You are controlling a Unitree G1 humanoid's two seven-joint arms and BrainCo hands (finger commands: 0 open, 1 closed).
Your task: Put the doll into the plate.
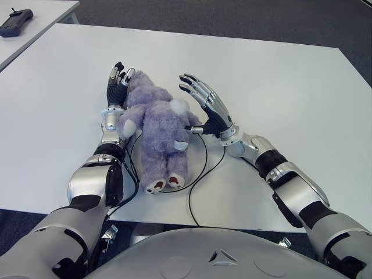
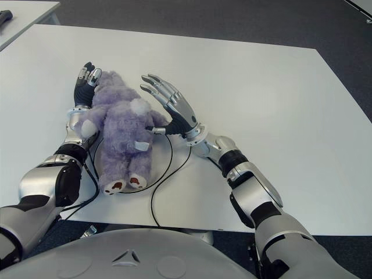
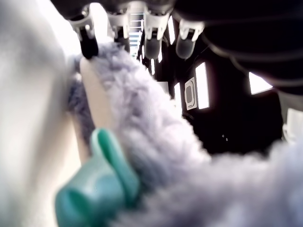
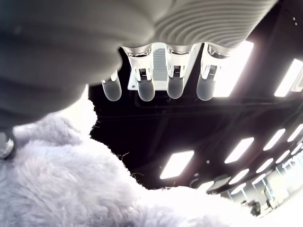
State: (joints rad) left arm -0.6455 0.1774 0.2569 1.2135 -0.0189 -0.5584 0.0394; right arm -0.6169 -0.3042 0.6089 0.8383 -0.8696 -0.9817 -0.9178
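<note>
Count: 1 purple teddy bear [image 1: 157, 131], 1 plate [image 1: 199, 152] under it, mostly hidden. 2 robot hands: left robot hand [image 1: 118, 87], right robot hand [image 1: 204, 104]. 2 worktops: main worktop [image 1: 279, 93] plus second worktop [image 1: 40, 14] far left. 1 black handheld controller [image 1: 15, 22] on that one.

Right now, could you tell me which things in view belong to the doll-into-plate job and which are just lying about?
Belong to the job:
- purple doll, lying over the plate
- plate, mostly hidden beneath it
- left hand, fingers straight beside the doll's head
- right hand, open on its other side

Just lying about:
- black controller on the neighbouring table
- black cable looping across the white table
</note>
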